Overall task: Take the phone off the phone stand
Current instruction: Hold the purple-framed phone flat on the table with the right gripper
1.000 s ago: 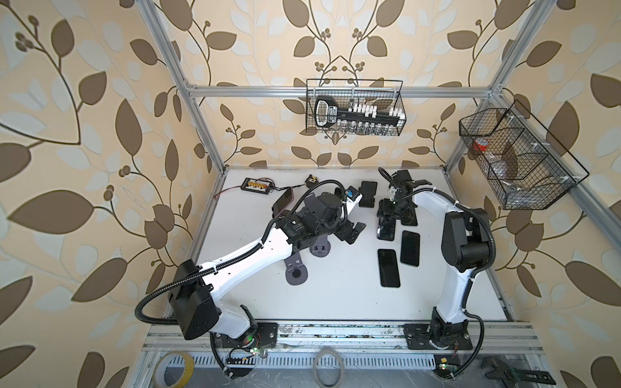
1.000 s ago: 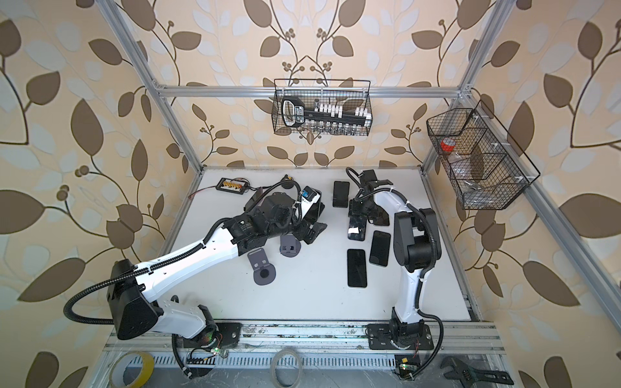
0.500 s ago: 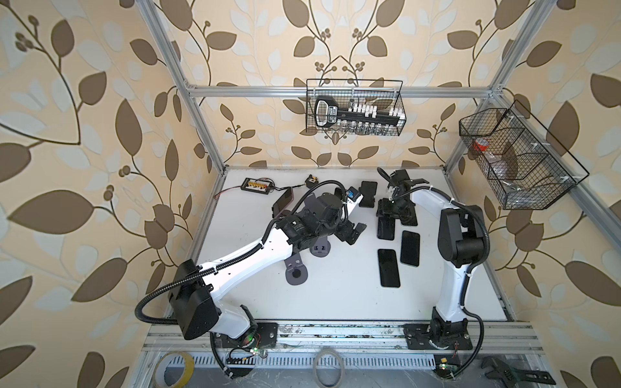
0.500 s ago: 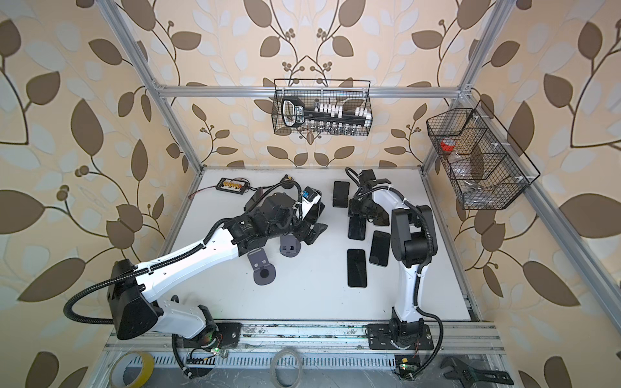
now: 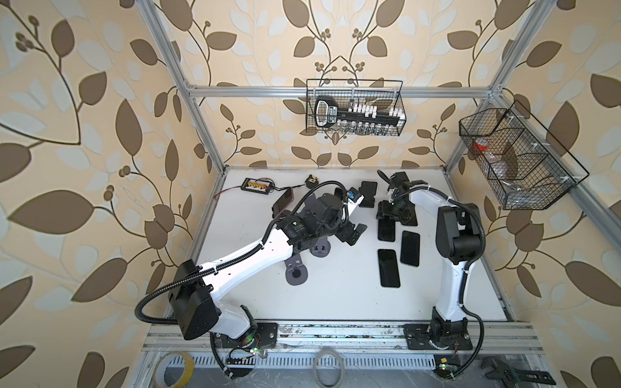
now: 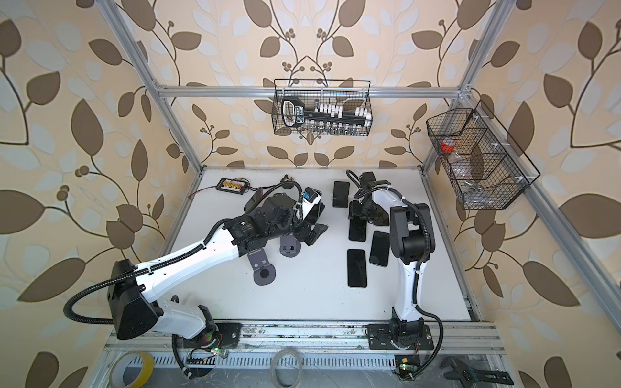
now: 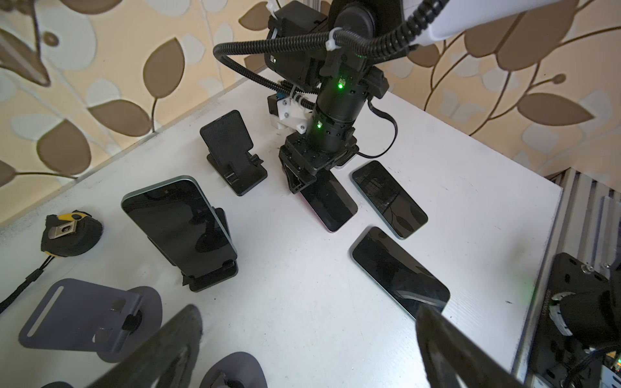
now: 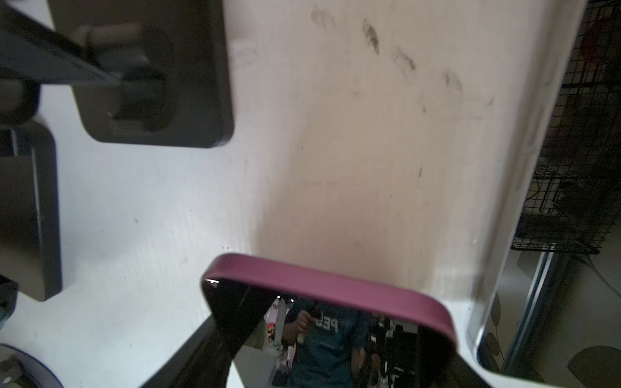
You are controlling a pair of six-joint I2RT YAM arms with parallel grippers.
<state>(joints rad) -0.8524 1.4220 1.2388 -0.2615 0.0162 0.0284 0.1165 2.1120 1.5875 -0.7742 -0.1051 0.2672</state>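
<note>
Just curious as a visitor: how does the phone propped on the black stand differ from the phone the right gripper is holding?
The propped phone leans on its black stand, with no gripper touching it; the pink-edged phone is clamped in the right gripper. The propped phone has a pale greenish rim; the pink-edged phone's rim is pink. Both have dark, blank screens but only the propped one sits tilted rather than about flat.

The phone (image 8: 336, 339) has a glossy screen and matt pink rim; the table (image 8: 336, 168) looks scuffed.
</note>
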